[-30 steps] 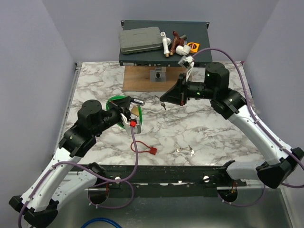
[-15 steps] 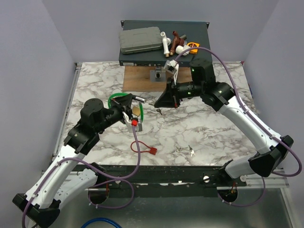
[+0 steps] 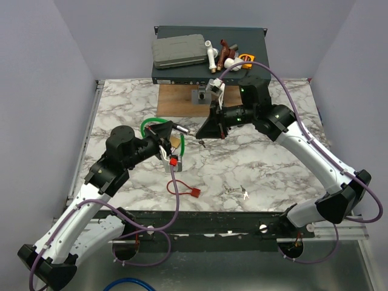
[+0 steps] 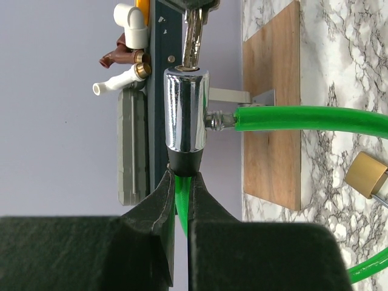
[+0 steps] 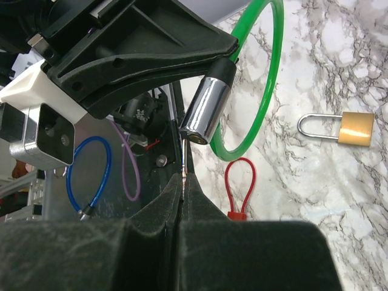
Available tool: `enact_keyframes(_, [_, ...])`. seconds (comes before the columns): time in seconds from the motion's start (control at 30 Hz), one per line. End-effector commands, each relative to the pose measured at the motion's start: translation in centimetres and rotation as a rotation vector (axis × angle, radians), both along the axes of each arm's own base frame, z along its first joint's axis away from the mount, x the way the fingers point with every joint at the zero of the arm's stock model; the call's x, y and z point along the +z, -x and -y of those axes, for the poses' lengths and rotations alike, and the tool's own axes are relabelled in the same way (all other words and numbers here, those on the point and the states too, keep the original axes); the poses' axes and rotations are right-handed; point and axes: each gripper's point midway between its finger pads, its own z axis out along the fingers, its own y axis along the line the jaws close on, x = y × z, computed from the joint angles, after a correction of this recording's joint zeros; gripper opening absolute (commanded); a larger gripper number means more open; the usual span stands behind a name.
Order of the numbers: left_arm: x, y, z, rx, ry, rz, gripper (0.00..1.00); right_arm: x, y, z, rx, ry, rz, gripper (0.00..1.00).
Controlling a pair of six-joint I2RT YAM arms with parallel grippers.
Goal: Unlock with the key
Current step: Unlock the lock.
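Looking down from the overhead cam, both arms meet over the marble tabletop [image 3: 273,163], a bit toward its 10 o'clock side. The left fingers [image 3: 163,140] hold the green cable lock [image 3: 147,125] up off the marble, and the right fingers [image 3: 202,130] come in at it from 3 o'clock. From up there I honestly can't make out what the right side is pinching, it's too small. The left wrist cam sorts that out. The chrome barrel [image 4: 187,109] sticks out at 12 o'clock from the left fingers, which are nearly closed on the green cable right under the barrel's black end. The key [image 4: 193,30] meets the barrel's far end, blade in line with it; how deep it sits, can't tell. The right wrist cam gives the flip side: the right fingers are squeezed tight on the thin key blade, with its tip right at the barrel's keyhole face, which the left cam never shows. That view also catches the brass padlock [image 5: 351,128] at 3 o'clock and the red cable seal [image 5: 237,215], both flat on the marble. Only the overhead cam shows the loose bunch of keys [image 3: 237,191] near 5 o'clock; it also shows the wooden board [image 3: 179,102] at 12 o'clock with the dark box [image 3: 267,57] behind it.
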Motion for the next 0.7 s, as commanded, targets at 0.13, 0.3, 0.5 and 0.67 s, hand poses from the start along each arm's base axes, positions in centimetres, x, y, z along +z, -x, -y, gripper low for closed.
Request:
enact_keyframes(0.13, [1.7,1.1,0.7,-0.065,0.005,0.096,0.00,-0.2,-0.6,-0.2,-0.037,0.003,0.021,0.01])
enact_keyframes(0.3, [1.6,1.2,0.7,-0.065,0.007,0.097,0.00,-0.5,-0.8,-0.2,-0.053,0.010,0.017,0.01])
enact_keyframes(0.5, [1.4,1.2,0.7,-0.063,0.005,0.097,0.00,-1.1,-1.1,0.0,-0.075,0.026,0.011,0.01])
enact_keyframes(0.67, [1.4,1.4,0.7,-0.068,0.005,0.104,0.00,-1.2,-1.1,0.2,-0.091,0.024,0.019,0.01])
